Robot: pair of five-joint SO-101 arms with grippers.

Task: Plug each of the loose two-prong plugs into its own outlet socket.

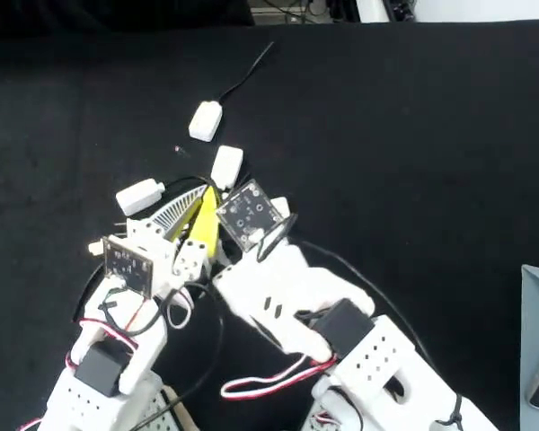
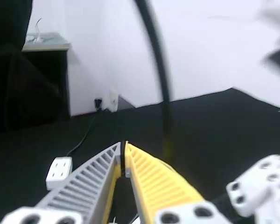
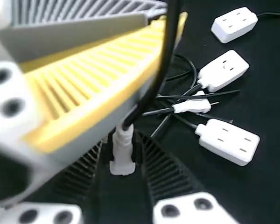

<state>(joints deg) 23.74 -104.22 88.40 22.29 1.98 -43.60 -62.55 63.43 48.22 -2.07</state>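
**Plug gripped, no socket reached yet**

Black table [image 1: 413, 135]: you have three white sockets on it, ahead of both arms. All the slots I can see are vacant.

- Left gripper [image 2: 122, 148]: the grey and yellow fingers are pressed together at the tips with nothing visible between them. It sits right on top of your right gripper and crowds it.
- Right gripper [image 3: 123, 142]: the dark fingers are clamped on the held plug [image 3: 122, 156], white body upright between them. The prongs are hidden, so I can't confirm which way they face.
- Near socket [image 3: 228, 140], middle socket [image 3: 224, 70] and far socket [image 3: 234, 24] all lie apart from the held plug. Near socket is the closest target.
- Cord [image 3: 161, 60]: it runs up from the held plug along the yellow finger, touching it or just beside it.
- Loose plug [image 3: 192, 106]: it lies between the near and middle sockets, in a tangle of thin black leads.

My read is that you're in the carry-and-align step for the first plug, with none inserted.

The next move calls for backing the left gripper off. Then line the prongs up with the near socket's slots and push in straight.

Two risks as I see them. The cord may snag on the yellow finger. The unanchored socket will probably slide when pushed, so brace it with the left gripper.
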